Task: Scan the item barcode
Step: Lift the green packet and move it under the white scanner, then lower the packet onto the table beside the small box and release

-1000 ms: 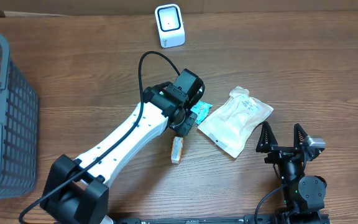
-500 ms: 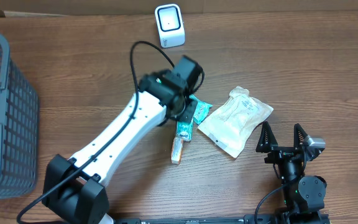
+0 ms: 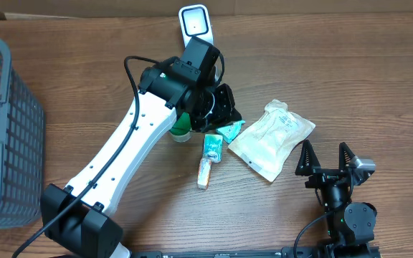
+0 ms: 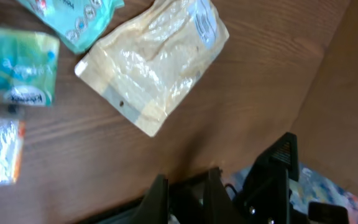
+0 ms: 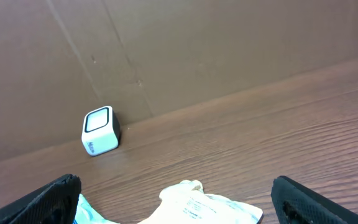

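Your left gripper (image 3: 228, 115) hangs above the middle of the table (image 3: 378, 72) with its jaws pressed together, and nothing can be seen held between them. Just under its tips, toward the near edge, lies a teal packet (image 3: 229, 131). Next toward the near edge comes a small green packet (image 3: 212, 147), then an orange sachet (image 3: 204, 173). The three form a rough line running far to near. A pale pouch (image 3: 271, 137) lies just right of them, its long axis slanting from near-left to far-right. The scanner (image 3: 196, 21) stands at the far edge, beyond the left gripper and slightly left. Your right gripper (image 3: 325, 147) sits at the near edge on the right side, fingers spread wide and empty. The left arm is nearer to both the packets and the scanner, so the pickup likely falls to it. No item looks lifted yet.
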You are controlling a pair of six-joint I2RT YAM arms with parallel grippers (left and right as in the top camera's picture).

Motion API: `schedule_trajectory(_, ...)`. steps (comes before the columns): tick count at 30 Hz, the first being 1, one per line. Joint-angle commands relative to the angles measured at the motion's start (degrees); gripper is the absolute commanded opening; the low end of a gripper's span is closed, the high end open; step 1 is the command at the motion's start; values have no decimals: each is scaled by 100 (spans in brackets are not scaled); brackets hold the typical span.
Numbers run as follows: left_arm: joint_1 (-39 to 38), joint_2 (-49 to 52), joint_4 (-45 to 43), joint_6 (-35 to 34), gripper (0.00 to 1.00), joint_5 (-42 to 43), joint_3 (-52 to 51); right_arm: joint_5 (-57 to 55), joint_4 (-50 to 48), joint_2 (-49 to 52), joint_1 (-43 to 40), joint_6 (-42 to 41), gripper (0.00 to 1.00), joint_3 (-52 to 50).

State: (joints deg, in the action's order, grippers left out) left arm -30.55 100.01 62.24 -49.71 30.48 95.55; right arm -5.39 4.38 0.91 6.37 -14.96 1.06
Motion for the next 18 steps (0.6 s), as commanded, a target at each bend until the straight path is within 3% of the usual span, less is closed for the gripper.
schedule_trajectory(1,0,-4,149,-190,4,304,70,-57,-24,-20,-7,22,100,-57)
schedule_trajectory(8,0,-4,590,-120,4,334,70,-57,-24,-20,-7,22,100,-57)
schedule_trajectory(18,0,-4,1191,914,4,293,70,-57,-22,-20,-7,22,100,-57)
